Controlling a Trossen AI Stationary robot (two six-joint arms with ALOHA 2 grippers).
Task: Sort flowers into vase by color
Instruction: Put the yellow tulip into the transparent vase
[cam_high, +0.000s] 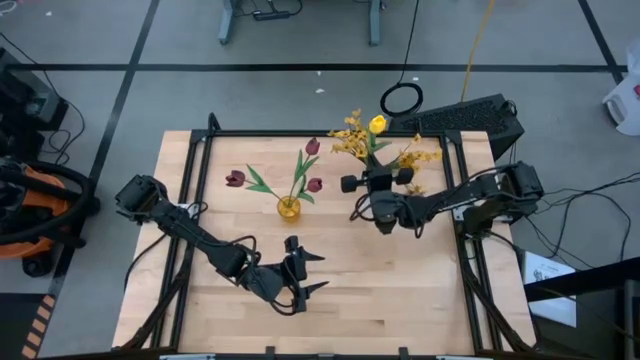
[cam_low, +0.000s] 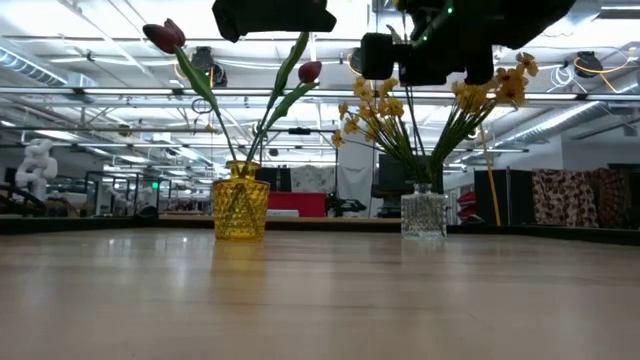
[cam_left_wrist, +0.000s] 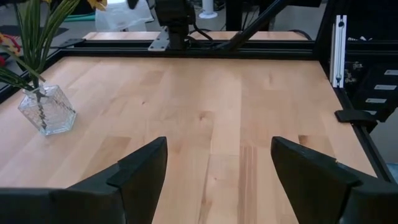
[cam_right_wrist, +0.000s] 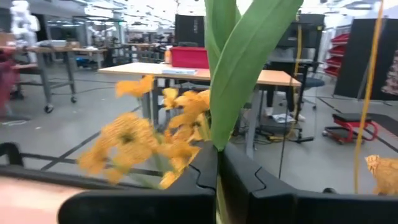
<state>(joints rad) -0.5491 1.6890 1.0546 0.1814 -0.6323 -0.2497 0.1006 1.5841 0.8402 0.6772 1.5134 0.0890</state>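
A yellow vase (cam_high: 288, 208) holds three dark red tulips (cam_high: 313, 146) by their stems. To its right stands a clear glass vase (cam_low: 424, 212) with sprays of small yellow blossoms (cam_high: 350, 140), and a yellow tulip (cam_high: 377, 124) shows above it. My right gripper (cam_high: 376, 180) hovers level above the clear vase, shut on a green stem with broad leaves (cam_right_wrist: 239, 56). Near the table's front my left gripper (cam_high: 305, 272) hangs open over bare wood, with nothing between its fingers (cam_left_wrist: 140, 171). My right gripper pinches a green flower stem (cam_right_wrist: 219, 186) between its two fingers, just below the broad leaves. The fingers come in level from the table's near side and lie across the stem. The stem stands upright. Whether its lower end sits in the clear vase, I cannot tell.
A black frame rail (cam_high: 330, 133) runs along the table's far edge, with more rails at the sides. Bare wood (cam_high: 400, 280) lies between the two vases and the near edge. Beyond the table are a black ring (cam_high: 401, 99), cables and workshop furniture.
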